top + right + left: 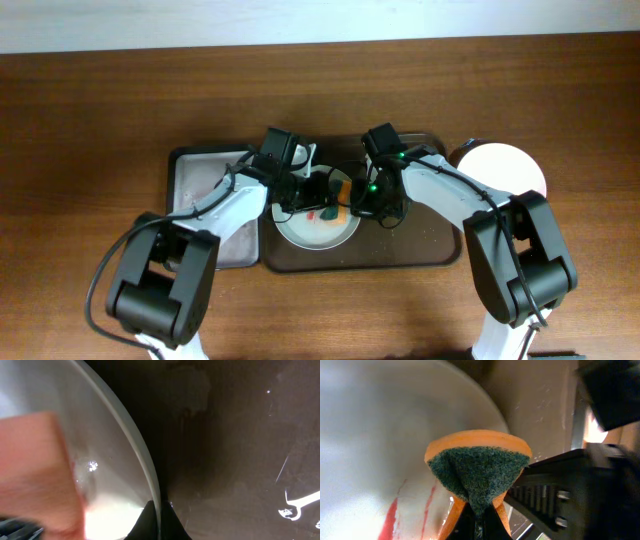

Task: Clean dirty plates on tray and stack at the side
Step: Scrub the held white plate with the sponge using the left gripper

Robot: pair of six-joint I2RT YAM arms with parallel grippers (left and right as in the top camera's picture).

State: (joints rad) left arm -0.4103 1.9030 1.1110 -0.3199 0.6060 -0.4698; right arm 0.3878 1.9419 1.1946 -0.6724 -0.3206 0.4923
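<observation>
We see the round white plate (318, 230), glossy and streaked red, lying on the dark brown tray (430, 250). Over the plate, the left gripper (480, 522) pinches a folded orange sponge (477, 467), green scouring face out; the right gripper (159, 515) clamps the plate's thin rim.

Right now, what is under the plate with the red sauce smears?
The dark brown tray lies directly under the plate. Whether another plate is stacked beneath it cannot be seen from above.

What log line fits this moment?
left gripper: shut on orange-green sponge | right gripper: shut on smeared round white plate | plate: on dark brown tray
</observation>
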